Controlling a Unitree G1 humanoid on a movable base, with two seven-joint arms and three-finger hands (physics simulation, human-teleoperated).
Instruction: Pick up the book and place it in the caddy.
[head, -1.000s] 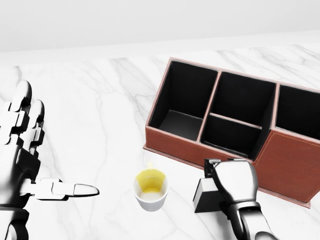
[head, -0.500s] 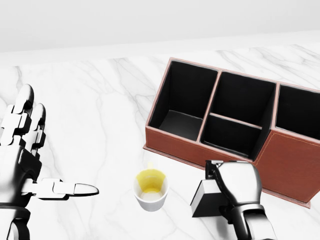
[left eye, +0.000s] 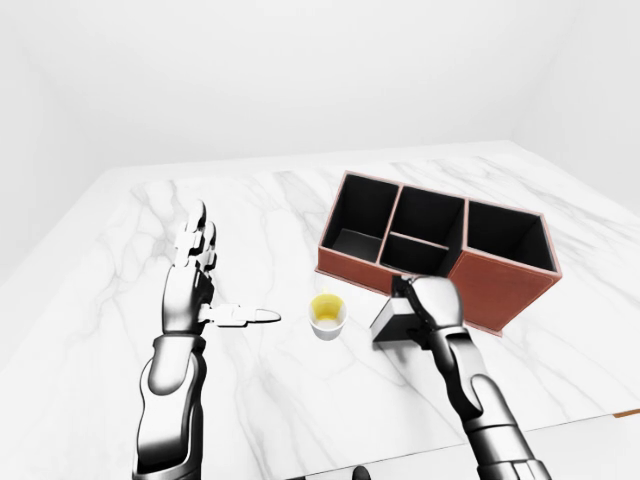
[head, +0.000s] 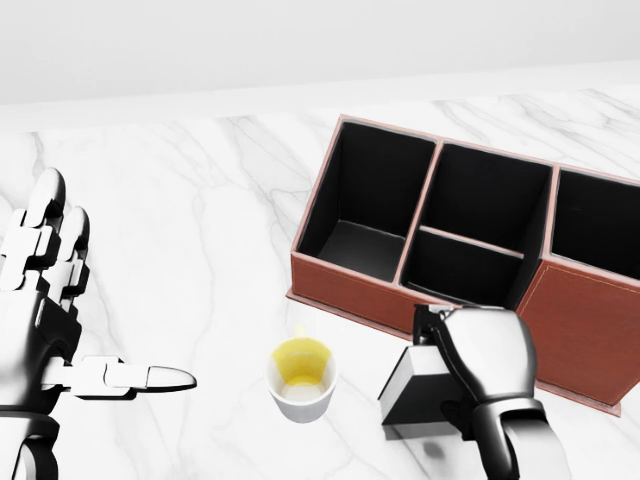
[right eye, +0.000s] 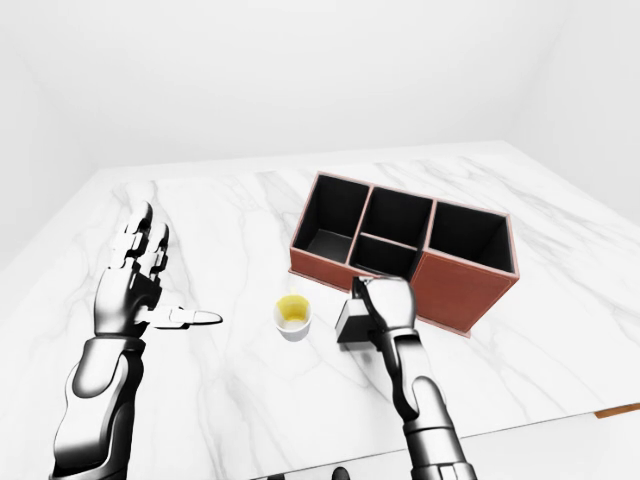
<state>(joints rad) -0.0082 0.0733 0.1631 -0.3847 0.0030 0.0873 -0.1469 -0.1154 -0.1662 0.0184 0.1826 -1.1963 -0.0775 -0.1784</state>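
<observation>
The book (head: 420, 392) seems to be gripped by the closed right hand (head: 485, 360); it should be raised above the caddy (head: 460, 250) wall just beyond the hand, then lowered upright.

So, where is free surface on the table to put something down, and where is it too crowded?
The marble table is bare between the left hand and the caddy, above the cup in the head view. The strip beyond the caddy is also bare. It is crowded below the caddy's near wall, where the right hand grips the book close beside the cup.
</observation>
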